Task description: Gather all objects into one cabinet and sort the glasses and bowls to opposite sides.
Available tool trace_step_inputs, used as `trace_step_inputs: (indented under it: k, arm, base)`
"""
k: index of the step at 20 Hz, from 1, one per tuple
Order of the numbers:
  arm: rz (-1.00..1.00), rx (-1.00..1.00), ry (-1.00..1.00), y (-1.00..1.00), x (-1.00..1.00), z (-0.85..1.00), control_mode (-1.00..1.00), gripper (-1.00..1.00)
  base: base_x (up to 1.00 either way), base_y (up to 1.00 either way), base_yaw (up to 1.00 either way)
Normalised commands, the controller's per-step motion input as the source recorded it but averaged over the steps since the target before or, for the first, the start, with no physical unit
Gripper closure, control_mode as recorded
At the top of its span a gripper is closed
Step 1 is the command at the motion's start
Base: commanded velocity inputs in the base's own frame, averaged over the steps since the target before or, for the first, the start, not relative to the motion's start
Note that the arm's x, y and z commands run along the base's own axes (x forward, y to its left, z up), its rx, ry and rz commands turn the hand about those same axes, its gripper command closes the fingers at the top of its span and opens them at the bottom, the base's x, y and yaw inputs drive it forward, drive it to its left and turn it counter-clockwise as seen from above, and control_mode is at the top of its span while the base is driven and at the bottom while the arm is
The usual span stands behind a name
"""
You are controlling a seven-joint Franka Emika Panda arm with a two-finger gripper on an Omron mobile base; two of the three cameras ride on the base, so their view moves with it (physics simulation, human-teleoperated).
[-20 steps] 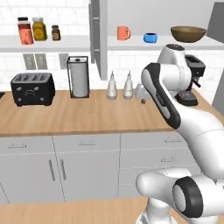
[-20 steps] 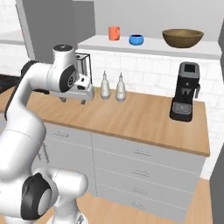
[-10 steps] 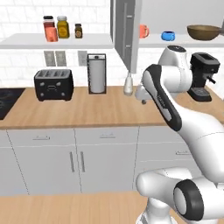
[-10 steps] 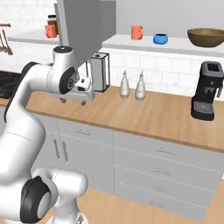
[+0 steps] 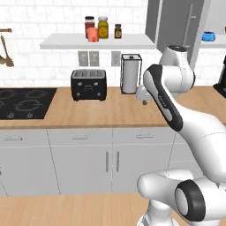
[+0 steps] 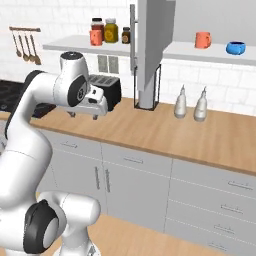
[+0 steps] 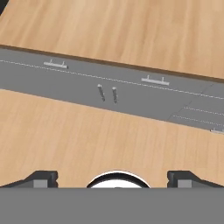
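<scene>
Hand spread wide, empty, touching nothing; hand view looks down on table edge. Right base view: orange mug, blue cup upper right on shelf; cabinet door open. Left base view: salmon tumbler upper centre beside jars.

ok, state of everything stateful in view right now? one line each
gripper: jaws wide open, empty, above the floor in front of the counter
cabinet door: swung open
salmon tumbler: upright on the left shelf by the jars
orange mug: upright on the right shelf
blue cup: upright, right of the mug
base cabinet doors: shut
two white bottles: upright on the counter
</scene>
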Motion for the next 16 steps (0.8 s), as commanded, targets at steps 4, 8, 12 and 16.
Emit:
trace_step_inputs:
  k: [4, 8, 12, 16]
  arm:
    - [0.00, 0.00, 0.00, 0.00, 0.00, 0.00, 1.00, -1.00]
    - [0.00, 0.00, 0.00, 0.00, 0.00, 0.00, 1.00, -1.00]
    - [0.00, 0.00, 0.00, 0.00, 0.00, 0.00, 1.00, -1.00]
    - [0.00, 0.00, 0.00, 0.00, 0.00, 0.00, 1.00, -1.00]
  base:
    - [0.01, 0.76, 0.00]
    - [0.56, 0.57, -0.04]
    - [0.74, 0.31, -0.11]
    - [0.83, 0.00, -0.16]
